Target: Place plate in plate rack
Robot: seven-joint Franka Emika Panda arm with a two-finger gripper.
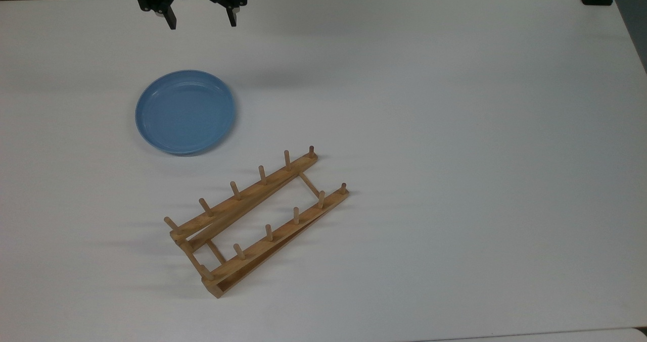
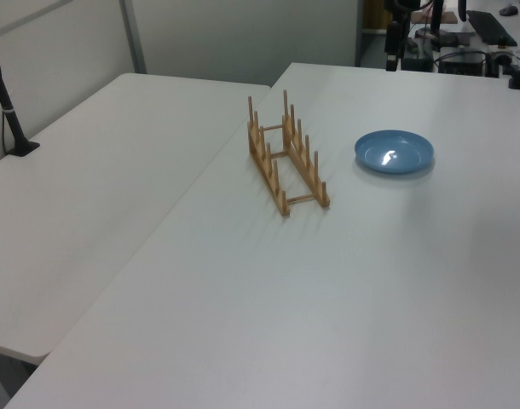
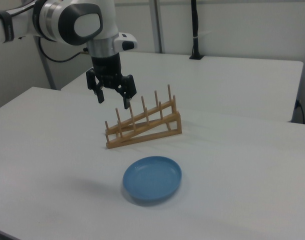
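Approach step: the gripper [image 1: 201, 20], fingers spread and empty, must descend toward the plate [image 1: 185, 111] at its 3 o'clock in the top view.

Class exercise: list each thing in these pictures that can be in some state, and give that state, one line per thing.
plate: lying flat on the table, right way up, empty, apart from the rack.
plate rack: standing on the table, pegs up, no plate in it.
gripper: open, holding nothing, raised above the table.
table: bears the plate and the rack.
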